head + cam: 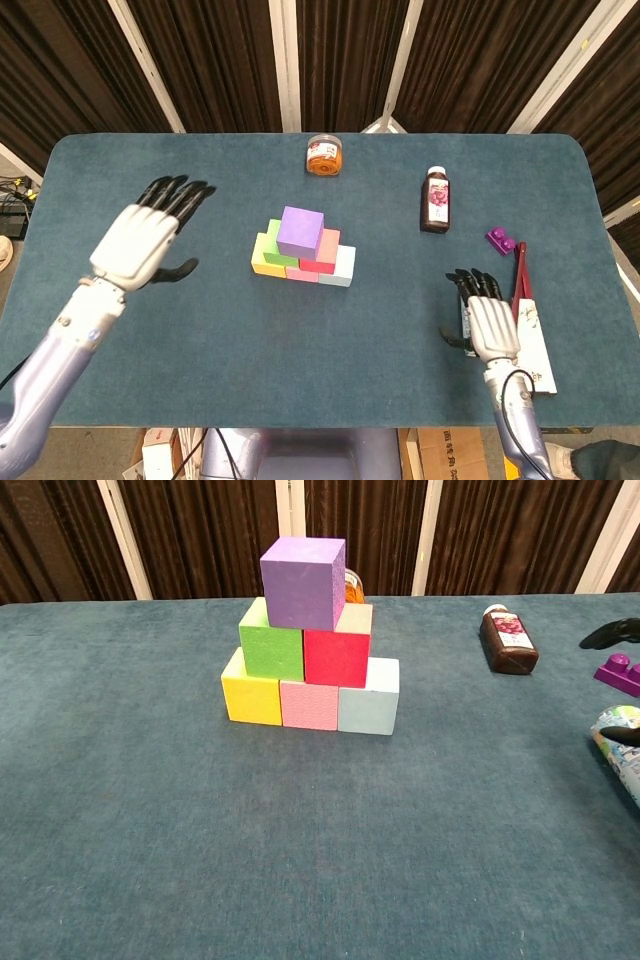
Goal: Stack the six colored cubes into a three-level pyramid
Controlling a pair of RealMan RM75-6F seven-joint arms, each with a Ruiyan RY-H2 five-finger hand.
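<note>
Chest view shows us the finished pyramid near the middle of the teal table [150,860]. Its bottom row runs left to right: yellow cube [251,696], pink cube [309,705], pale blue cube [369,704], all touching. On them sit a green cube [272,648] and a red cube [337,654], side by side. A purple cube [303,583] tops the stack, turned slightly so one corner faces us.

From the head view, our left hand [138,243] hovers well to the left of the pyramid, empty, with fingers spread apart. Our right hand [487,320] is low at the near right, fingers apart and holding nothing, over a drink can [622,740] that it mostly hides.

Beyond the pyramid stands an orange-lidded jar [324,155]. To the right lie a dark juice bottle [436,200], a small purple brick [501,240] and a folded red fan [527,325]. Nothing crowds the stack.
</note>
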